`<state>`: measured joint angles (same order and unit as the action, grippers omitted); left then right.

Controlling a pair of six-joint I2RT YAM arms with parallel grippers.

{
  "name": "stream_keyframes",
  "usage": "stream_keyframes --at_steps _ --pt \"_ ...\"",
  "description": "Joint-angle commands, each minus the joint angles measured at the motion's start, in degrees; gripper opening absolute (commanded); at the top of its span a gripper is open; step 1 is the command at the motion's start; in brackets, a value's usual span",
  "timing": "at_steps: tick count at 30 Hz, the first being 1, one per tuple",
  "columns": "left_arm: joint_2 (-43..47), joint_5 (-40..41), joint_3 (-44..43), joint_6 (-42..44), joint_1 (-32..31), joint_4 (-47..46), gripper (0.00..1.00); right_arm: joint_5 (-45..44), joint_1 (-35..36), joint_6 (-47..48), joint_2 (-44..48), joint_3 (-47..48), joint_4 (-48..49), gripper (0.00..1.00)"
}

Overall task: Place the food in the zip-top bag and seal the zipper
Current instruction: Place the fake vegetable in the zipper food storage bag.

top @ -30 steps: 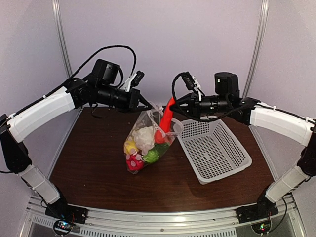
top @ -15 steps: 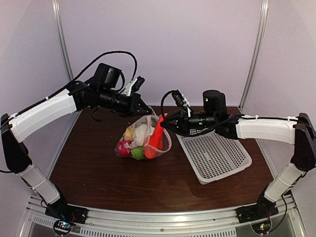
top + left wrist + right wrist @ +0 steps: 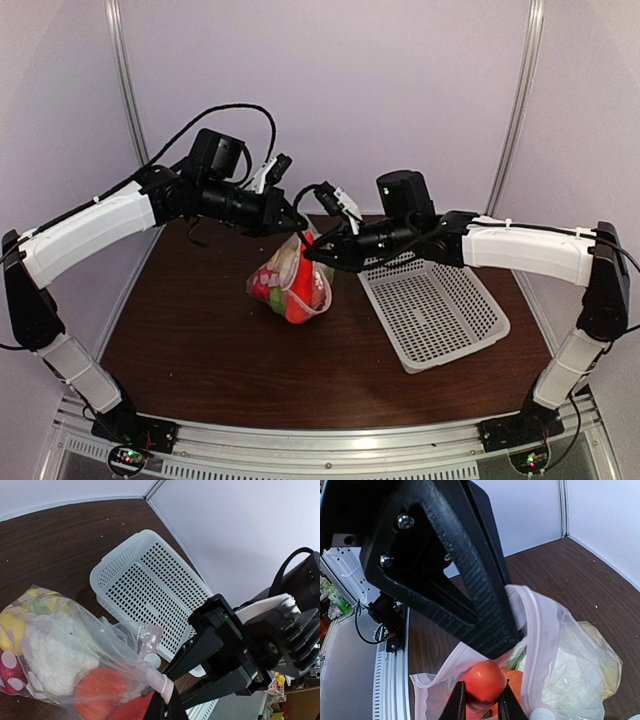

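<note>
Has the zip-top bag (image 3: 288, 285) mid-counter (image 3: 200, 350), with the white basket (image 3: 440, 300) just to its right. Holds the bag's rim up with the left gripper (image 3: 296, 222), clamped shut. Pinches the carrot (image 3: 482, 681) narrowly in the right gripper (image 3: 309, 252), inside the bag's mouth; plain from the right wrist. Shows the cauliflower (image 3: 55, 655) and slider tab (image 3: 152, 661) from the left wrist.

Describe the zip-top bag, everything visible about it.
The zip-top bag is clear, crinkly plastic printed with white dots. Its mouth is open and unsealed, held up high. The left gripper is shut on one rim, and the right gripper holds a carrot in the opening. A white cauliflower and yellow, green and red pieces show inside. The bag is over the brown table, beside the white basket and apart from it.
</note>
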<state>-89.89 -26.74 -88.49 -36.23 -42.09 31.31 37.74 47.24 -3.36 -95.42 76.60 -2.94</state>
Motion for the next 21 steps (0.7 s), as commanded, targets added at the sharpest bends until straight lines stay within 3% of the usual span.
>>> stream_keyframes --at_steps 1,10,14,21 --pt "1.18 -0.55 -0.54 0.16 -0.01 -7.57 0.00 -4.04 1.75 1.36 0.42 -0.31 -6.03 0.10" --pt "3.20 -4.80 -0.19 0.47 0.00 -9.78 0.00 -16.80 1.96 -4.49 -3.48 2.99 -10.37 0.14" --pt "3.40 -6.48 1.39 0.37 0.00 -10.18 0.00 -21.32 1.67 -7.46 -4.80 6.40 -12.01 0.36" --pt "3.02 -6.15 3.66 1.61 -0.01 -10.56 0.00 -20.46 1.38 -1.91 1.12 9.08 -16.84 0.65"
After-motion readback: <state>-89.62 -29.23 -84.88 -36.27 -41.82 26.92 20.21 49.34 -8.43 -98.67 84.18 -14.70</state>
